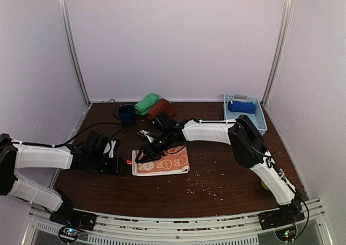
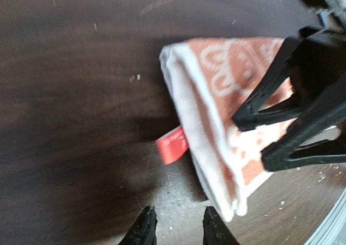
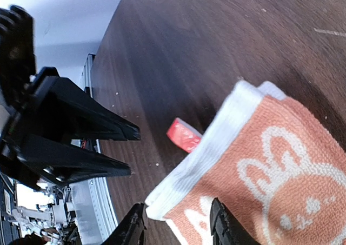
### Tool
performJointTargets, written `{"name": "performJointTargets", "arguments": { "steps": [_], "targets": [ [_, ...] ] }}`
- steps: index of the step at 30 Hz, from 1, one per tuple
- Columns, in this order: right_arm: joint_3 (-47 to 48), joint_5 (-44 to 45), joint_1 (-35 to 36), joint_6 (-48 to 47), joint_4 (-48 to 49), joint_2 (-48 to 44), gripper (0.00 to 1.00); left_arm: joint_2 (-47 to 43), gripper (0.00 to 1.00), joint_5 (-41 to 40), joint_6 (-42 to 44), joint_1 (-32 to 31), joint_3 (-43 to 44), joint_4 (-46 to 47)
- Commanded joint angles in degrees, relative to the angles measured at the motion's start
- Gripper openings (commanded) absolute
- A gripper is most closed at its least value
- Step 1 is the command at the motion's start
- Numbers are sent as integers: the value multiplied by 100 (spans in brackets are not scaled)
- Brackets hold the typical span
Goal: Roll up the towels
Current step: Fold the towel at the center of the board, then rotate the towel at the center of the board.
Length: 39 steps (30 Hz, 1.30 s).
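Note:
The orange bunny-print towel [image 1: 162, 163] lies folded flat on the table in front of the arms, with a red tag [image 2: 173, 145] at its left edge. My left gripper [image 1: 121, 161] is open and empty just left of that edge; its fingertips [image 2: 146, 229] hover over bare table. My right gripper [image 1: 141, 154] is open, its jaws standing either side of the towel's near-left corner [image 3: 162, 202], not closed on it. The green towel [image 1: 146, 103] and the maroon towel [image 1: 160, 109] lie rolled at the back. The blue towel [image 1: 241, 106] lies in the basket.
A navy mug [image 1: 127, 115] stands at the back, left of the green towel. The pale blue basket [image 1: 258, 120] sits at the back right. Crumbs are scattered on the table in front of the orange towel. The two grippers face each other closely.

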Motion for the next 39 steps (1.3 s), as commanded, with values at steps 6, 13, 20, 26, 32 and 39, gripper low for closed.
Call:
{"name": "performJointTargets", "arguments": {
  "steps": [6,13,20,26,32,39],
  "targets": [
    [-364,494,-505,-1763,-923,-1287,42,-182,28,399,380,-4,849,-157],
    [-1078,1454,-1328,-3166,-1719,-1663,26,1269,13,1595,701,-285,1802,-75],
    [-1998,1982,-1475,-4055,-1672,-1977,19,2324,7,1109,1131,-280,2220,-915],
    [-2455,2200,-1472,-4060,-1343,-2009,19,2726,7,858,1241,-264,2548,-1203],
    [-2440,2535,-1492,-4065,-1731,-2429,17,3104,7,483,1348,-187,2852,-1403],
    [-2264,2145,-1475,-4135,-1378,-2654,20,3458,7,547,1872,-147,3295,-1346]
  ]
}}
